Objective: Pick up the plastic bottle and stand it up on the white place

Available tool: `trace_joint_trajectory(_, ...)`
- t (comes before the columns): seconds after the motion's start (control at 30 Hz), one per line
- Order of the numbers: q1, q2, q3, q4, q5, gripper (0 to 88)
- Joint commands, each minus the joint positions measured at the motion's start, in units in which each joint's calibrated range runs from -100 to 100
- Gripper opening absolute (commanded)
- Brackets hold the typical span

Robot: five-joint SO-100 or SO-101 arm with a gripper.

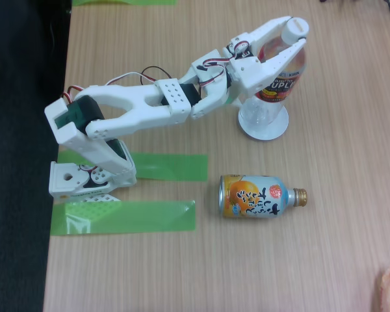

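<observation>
In the fixed view the gripper (298, 36) has its two white fingers spread a little, one passing along the upper side of the plastic bottle (276, 91) toward the white cap, the other, toothed and pointed, crossing the bottle's upper body with its tip just below the cap. The fingers lie close on either side of the bottle's neck and seem to touch it, though how firmly they grip cannot be told from this angle. The bottle stands roughly upright, seen from above, with its clear base resting on the white place (264, 125), a round disc whose rim shows around the bottom of the bottle. The red, yellow and black label faces the camera partly behind the lower finger; whether there is liquid inside cannot be judged. Behind the fingers the white arm (149, 104) stretches leftward in jointed segments, with red and black wires looping over it, down to its base (84, 179) near the table's left edge. Below and to the right of the base, well apart from the disc, an orange-and-silver bottle-can (259, 195) lies on its side, its gold neck pointing right. Two green tape strips (136, 216) lie flat by the base, one passing beneath it. The wooden table (182, 273) is pale and grained; to its left the floor (16, 162) is dark.
</observation>
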Motion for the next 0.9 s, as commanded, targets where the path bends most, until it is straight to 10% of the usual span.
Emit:
trace_joint_trajectory(0.0,0.17,-0.93,-0.72,-1.08,0.19,7.6)
trace_joint_trajectory(0.87,0.1,-0.18,3.53,-6.48,0.19,7.6)
